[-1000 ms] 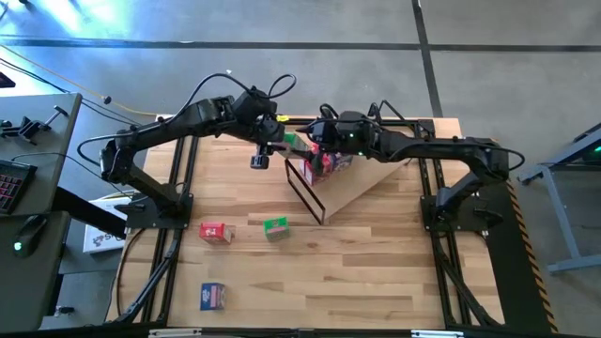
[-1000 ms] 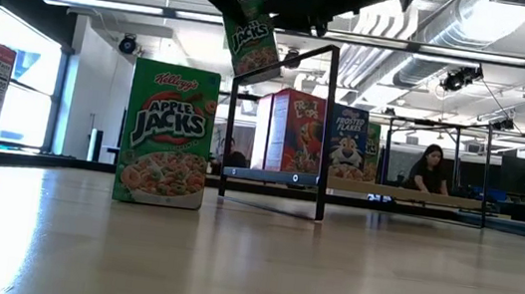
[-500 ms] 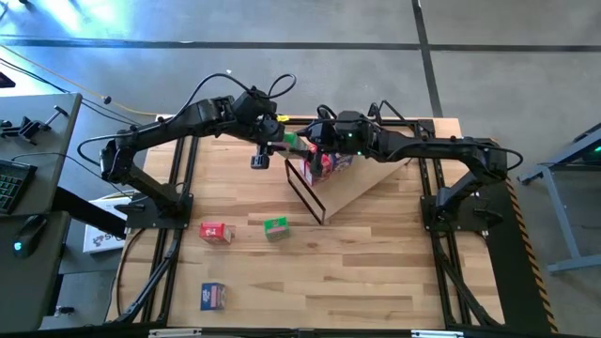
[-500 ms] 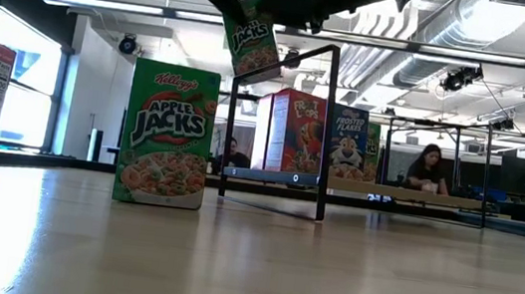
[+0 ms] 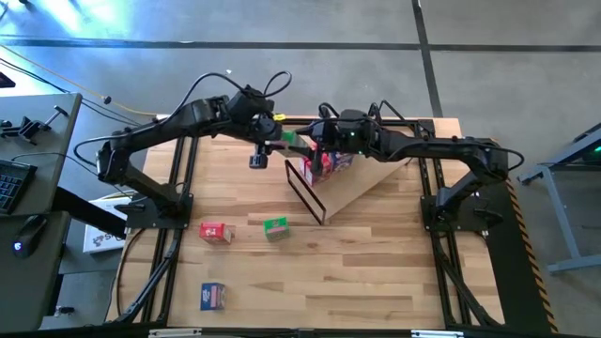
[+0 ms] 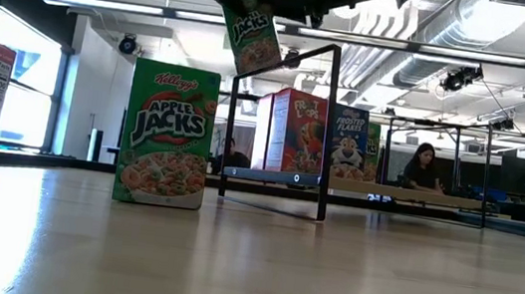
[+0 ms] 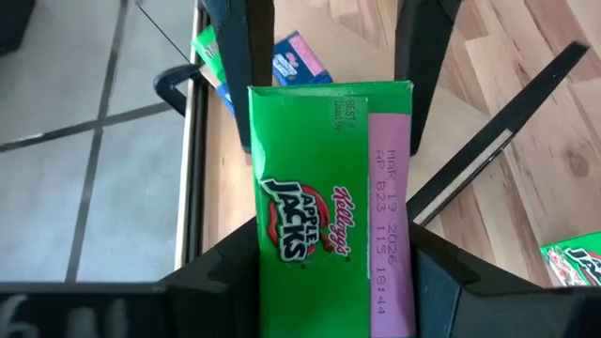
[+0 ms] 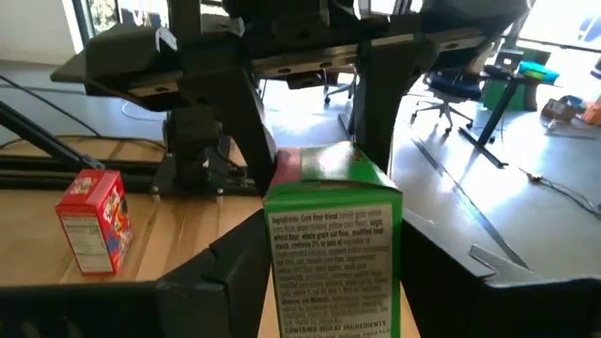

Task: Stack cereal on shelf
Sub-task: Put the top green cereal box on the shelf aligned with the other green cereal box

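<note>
A green Apple Jacks box (image 7: 324,211) hung in the air above the back of the worktop (image 5: 376,272), over the upper end of the shelf (image 5: 352,188), held from both sides at once. The left gripper (image 5: 278,137) had its fingers (image 7: 249,56) closed on the box's broad faces; its top end bore the white slanted logo, a red swirl and a pink strip with a printed date. The right gripper (image 5: 310,143) met it from the other side, fingers (image 8: 380,89) pressed on the same box, whose panel of small print faced that arm's camera. In the low view the box (image 6: 254,36) was tilted, clear of the black wire frame (image 6: 328,135) below it.

The shelf was a slanted pale plywood board with that frame along its lower edge. On it stood a red Froot Loops box (image 6: 293,131), a blue Frosted Flakes box (image 6: 347,142) and a further green box (image 6: 371,150) behind that.

Standing loose on the worktop, well apart from the shelf, were a second green Apple Jacks box (image 5: 275,226), a red box (image 5: 216,231) near it, and a blue box (image 5: 214,296) toward the front edge.

A person (image 6: 427,169) sat in the room beyond.
</note>
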`<control>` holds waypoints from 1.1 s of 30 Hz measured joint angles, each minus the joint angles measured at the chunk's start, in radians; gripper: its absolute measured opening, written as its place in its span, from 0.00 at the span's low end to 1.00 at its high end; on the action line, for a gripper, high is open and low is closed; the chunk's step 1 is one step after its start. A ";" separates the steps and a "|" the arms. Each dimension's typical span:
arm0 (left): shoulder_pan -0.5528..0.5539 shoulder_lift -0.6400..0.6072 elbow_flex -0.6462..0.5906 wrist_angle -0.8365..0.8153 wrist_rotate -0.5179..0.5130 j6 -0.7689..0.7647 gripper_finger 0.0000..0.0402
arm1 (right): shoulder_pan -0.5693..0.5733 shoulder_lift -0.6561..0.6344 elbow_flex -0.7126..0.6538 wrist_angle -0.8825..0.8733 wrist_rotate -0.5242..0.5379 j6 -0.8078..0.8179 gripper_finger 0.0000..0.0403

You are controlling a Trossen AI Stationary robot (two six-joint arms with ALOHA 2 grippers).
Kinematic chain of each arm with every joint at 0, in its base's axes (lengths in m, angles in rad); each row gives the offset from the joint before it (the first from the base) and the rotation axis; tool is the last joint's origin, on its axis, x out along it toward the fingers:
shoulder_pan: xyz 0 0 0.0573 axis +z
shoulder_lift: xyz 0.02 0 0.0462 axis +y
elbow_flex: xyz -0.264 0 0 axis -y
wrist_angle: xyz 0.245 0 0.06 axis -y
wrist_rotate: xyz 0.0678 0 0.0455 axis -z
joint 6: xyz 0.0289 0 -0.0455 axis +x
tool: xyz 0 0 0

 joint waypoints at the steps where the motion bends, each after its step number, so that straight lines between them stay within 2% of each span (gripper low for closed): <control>1: 0.000 -0.008 0.000 0.001 0.000 0.000 0.42 | 0.000 -0.005 0.000 0.000 0.000 0.000 0.47; 13: 0.027 -0.095 -0.022 0.026 0.024 -0.043 0.42 | -0.010 -0.105 0.000 0.017 0.012 -0.005 0.47; 20: 0.034 -0.094 -0.027 0.051 0.035 -0.044 0.42 | -0.012 -0.146 0.000 -0.058 -0.017 0.031 0.48; 23: 0.028 -0.071 -0.027 0.053 0.063 -0.048 0.42 | -0.012 -0.142 0.000 -0.104 -0.024 0.042 0.54; 29: 0.016 -0.027 -0.028 0.065 0.082 -0.053 0.42 | -0.006 -0.135 0.000 -0.117 -0.033 0.082 0.73; 33: 0.015 -0.013 -0.028 0.070 0.082 -0.052 0.44 | 0.001 -0.108 0.000 -0.107 -0.034 0.084 0.77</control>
